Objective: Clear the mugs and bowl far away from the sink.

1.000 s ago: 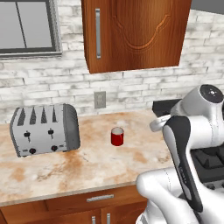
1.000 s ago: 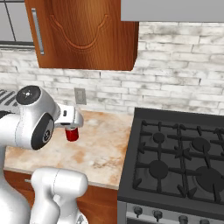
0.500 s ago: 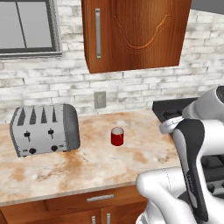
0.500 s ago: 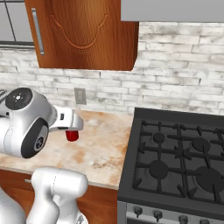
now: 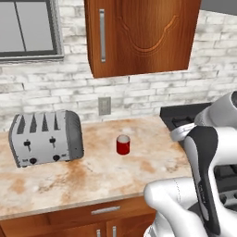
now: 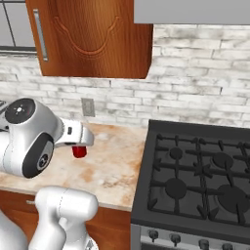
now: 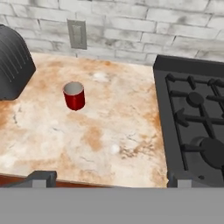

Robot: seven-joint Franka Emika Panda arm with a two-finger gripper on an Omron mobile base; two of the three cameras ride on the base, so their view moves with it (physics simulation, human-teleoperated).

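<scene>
The red mug [image 7: 74,96] stands upright mid-surface [image 7: 109,131], between the toaster [image 5: 45,137] and the stove [image 6: 195,180], toward the back edge. The claw [image 7: 109,179] hangs apart, empty, well short of it. A careless return sweep could tip the mug.

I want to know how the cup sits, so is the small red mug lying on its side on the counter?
No, the small red cylindrical mug stands upright on the marbled stone counter, its pale open mouth facing up.
</scene>
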